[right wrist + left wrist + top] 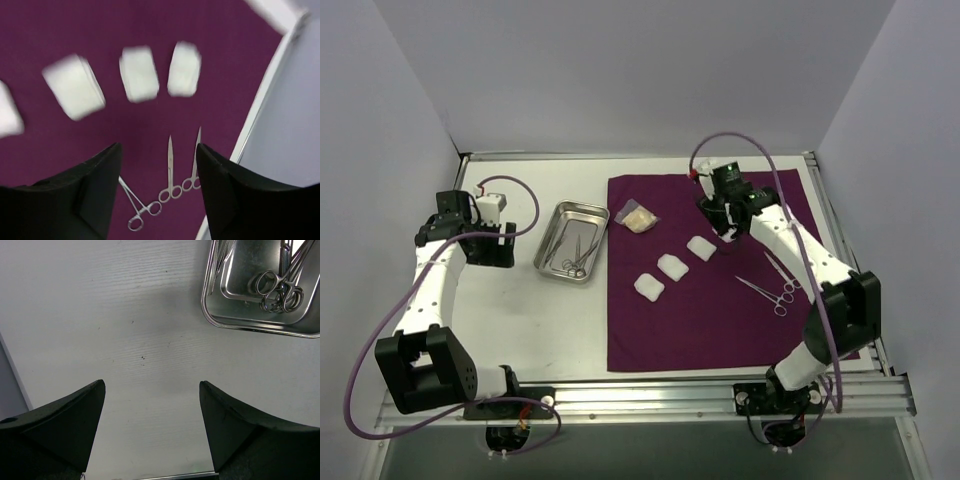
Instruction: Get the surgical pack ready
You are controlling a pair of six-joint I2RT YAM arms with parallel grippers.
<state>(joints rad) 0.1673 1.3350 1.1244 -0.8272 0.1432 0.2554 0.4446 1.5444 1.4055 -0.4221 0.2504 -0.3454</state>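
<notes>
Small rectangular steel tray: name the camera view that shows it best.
Top external: the whole small rectangular steel tray is visible. Left wrist shows the tray closer but cut off by the frame edge. Right wrist does not show it.

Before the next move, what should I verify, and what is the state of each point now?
1. Right hand empty, jaws apart: ok.
2. Left hand open, empty, beside the rectangular steel tray: ok.
3. Three small white gauze pads lying on the large dark purple cloth: ok.
4. Thin metal scissor-like instruments on cloth, clear of pads: ok.
5. Right wrist view sharp: not ok, blurred.
</notes>
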